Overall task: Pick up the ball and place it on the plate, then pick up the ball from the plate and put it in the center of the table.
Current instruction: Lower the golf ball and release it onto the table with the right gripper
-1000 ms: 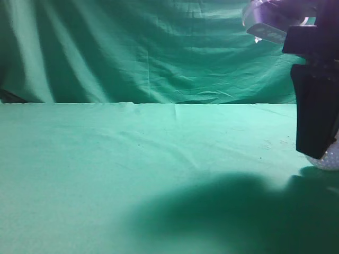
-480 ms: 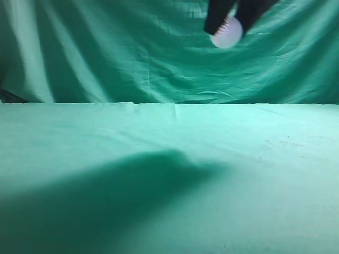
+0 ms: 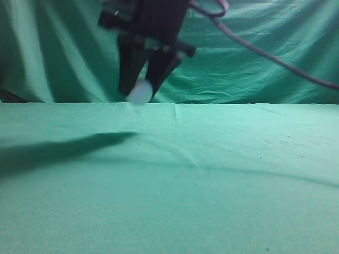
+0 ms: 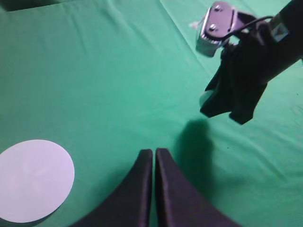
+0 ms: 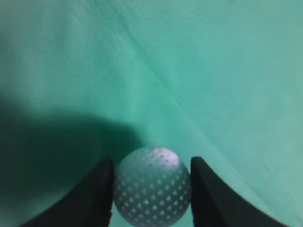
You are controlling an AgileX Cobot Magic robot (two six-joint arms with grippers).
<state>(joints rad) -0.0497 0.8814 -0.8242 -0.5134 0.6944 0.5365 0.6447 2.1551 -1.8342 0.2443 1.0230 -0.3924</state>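
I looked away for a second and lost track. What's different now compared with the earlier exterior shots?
The right gripper lifted the ball off the table at the right edge, carried it leftward through the air, and now holds it lower, left of center, jaws shut on it. Its shadow slid left too. The table cloth and backdrop are unchanged.
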